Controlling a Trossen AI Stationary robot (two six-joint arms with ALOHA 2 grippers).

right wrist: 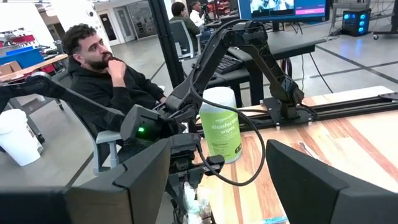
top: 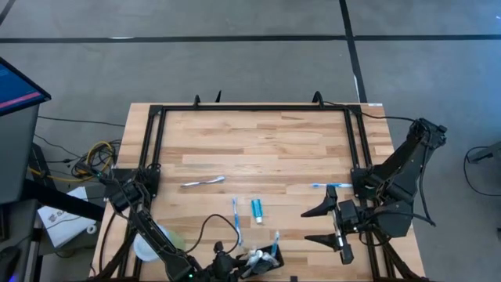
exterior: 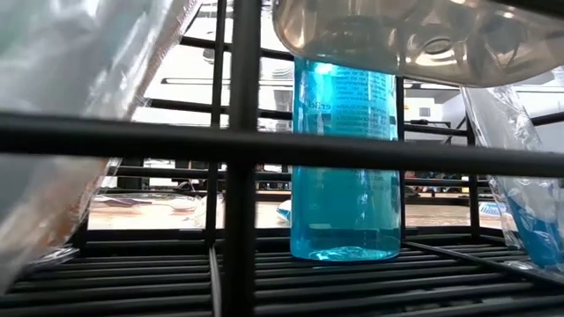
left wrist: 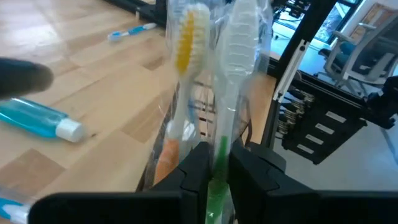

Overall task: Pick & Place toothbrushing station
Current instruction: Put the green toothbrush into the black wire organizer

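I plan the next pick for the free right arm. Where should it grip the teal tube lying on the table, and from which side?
Take the teal tube across its middle, from straight above: it lies flat, with bare wood along both long sides. The open right gripper is free; the left gripper holds a green toothbrush.

The counter point(top: 258, 141) is pale wood in light and honey-toned strips, edged by a black frame point(top: 250, 109). On it lie a blue tube point(top: 256, 209) with a white cap, a blue-and-white toothbrush point(top: 235, 215) and a whitish one point(top: 202, 182). The black left tool point(left wrist: 216, 163) pinches a green-handled toothbrush point(left wrist: 219, 168) with white bristles, beside a yellow-bristled one point(left wrist: 184, 43).
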